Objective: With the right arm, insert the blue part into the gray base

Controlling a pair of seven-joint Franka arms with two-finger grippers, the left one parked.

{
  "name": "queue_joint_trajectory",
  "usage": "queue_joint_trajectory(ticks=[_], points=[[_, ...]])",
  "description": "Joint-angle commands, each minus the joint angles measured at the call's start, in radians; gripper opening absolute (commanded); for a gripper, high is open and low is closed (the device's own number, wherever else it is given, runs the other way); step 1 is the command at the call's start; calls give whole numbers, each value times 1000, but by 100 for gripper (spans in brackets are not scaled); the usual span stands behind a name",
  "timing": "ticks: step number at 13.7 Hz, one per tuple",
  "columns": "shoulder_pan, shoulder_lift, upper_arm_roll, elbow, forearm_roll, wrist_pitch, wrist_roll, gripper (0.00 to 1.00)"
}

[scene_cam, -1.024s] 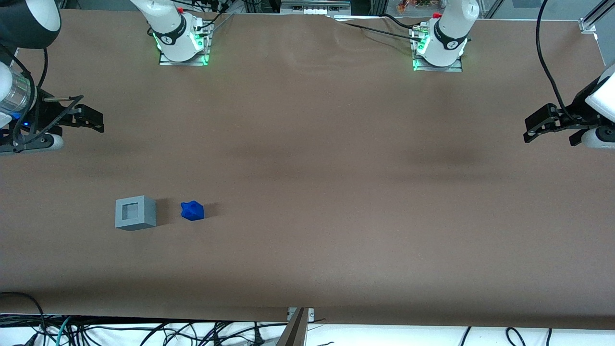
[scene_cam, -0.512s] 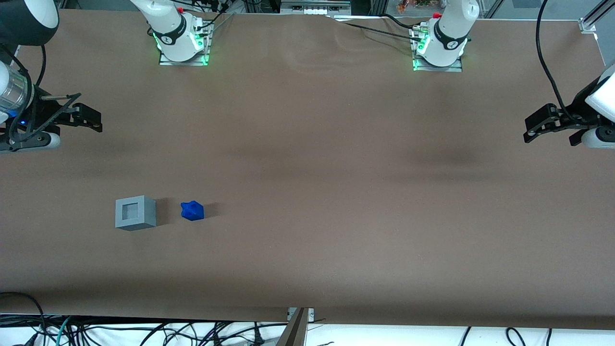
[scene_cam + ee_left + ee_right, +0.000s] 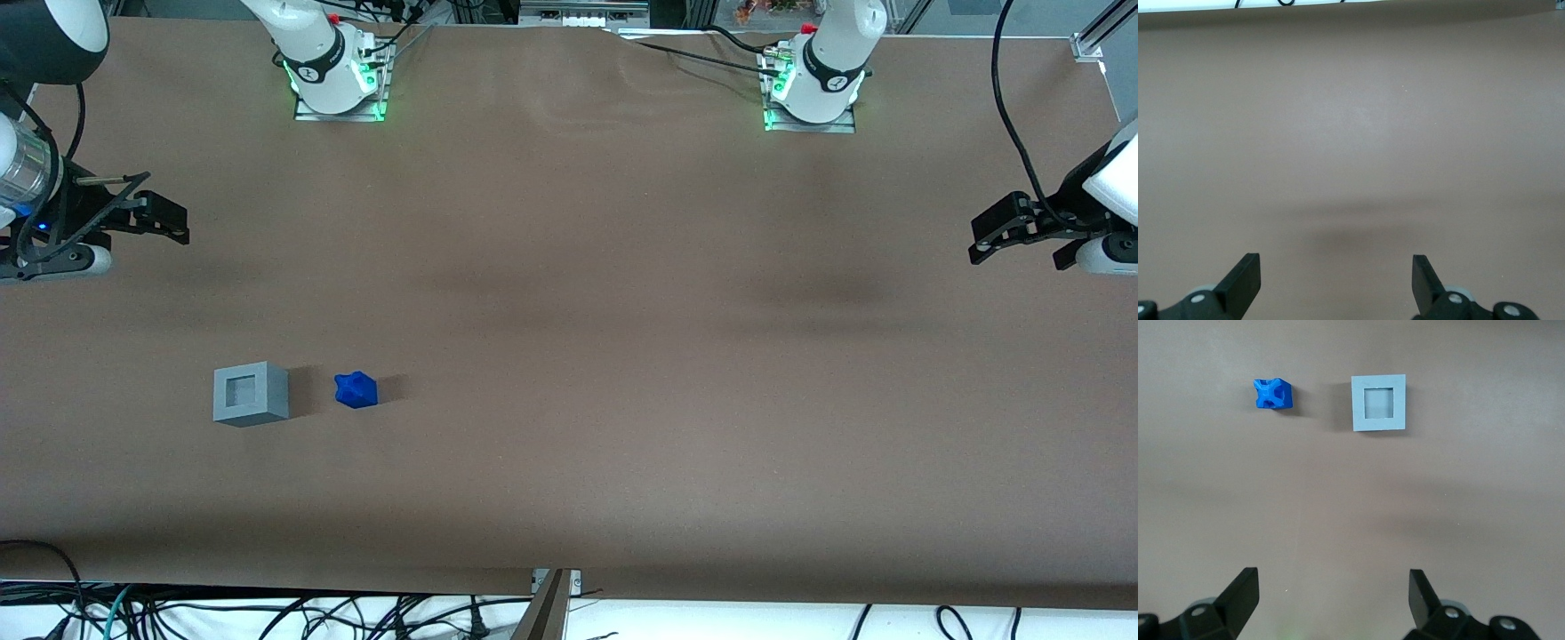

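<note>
Front view first: nearest the camera runs the near edge of the brown worktop [image 3: 569, 498], with loose cables hanging below it. Farther in, toward the working arm's end of the worktop, the gray base [image 3: 250, 394] rests flat on the surface with its square recess facing up. Just beside it, apart from it and on the side toward the parked arm's end, lies the blue part [image 3: 356, 389], a lumpy piece with knobby corners that is smaller than the base. Both sit at about the same distance from the near edge, each casting a soft shadow toward the parked arm's end.

Farther from the camera than the two pieces, and close to the worktop's end edge on the working arm's side, hangs the gripper [image 3: 169, 222] of the right arm [image 3: 27, 169], with a small blue light showing on its black body. It is well apart from the base and the part and touches neither. Farthest of all, along the farthest edge of the worktop, stand two arm mounts [image 3: 338, 80] lit green.

From the right wrist view, the gripper [image 3: 1333, 587] has its two black fingers [image 3: 1241, 593] spread wide with only bare worktop between them. The blue part [image 3: 1273, 393] and the gray base [image 3: 1379, 403] lie side by side ahead of the fingers, a clear gap between them, the recess showing as a paler square within the base's rim.
</note>
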Motion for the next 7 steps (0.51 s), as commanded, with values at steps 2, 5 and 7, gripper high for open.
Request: queue_joint_trajectory(ticks=[2,5,7], points=[[-5,-12,4,8,9,-10,-19,99],[-5,-10,4,5,12,1,-47,99],[-5,-12,4,5,9,4,-70,99]])
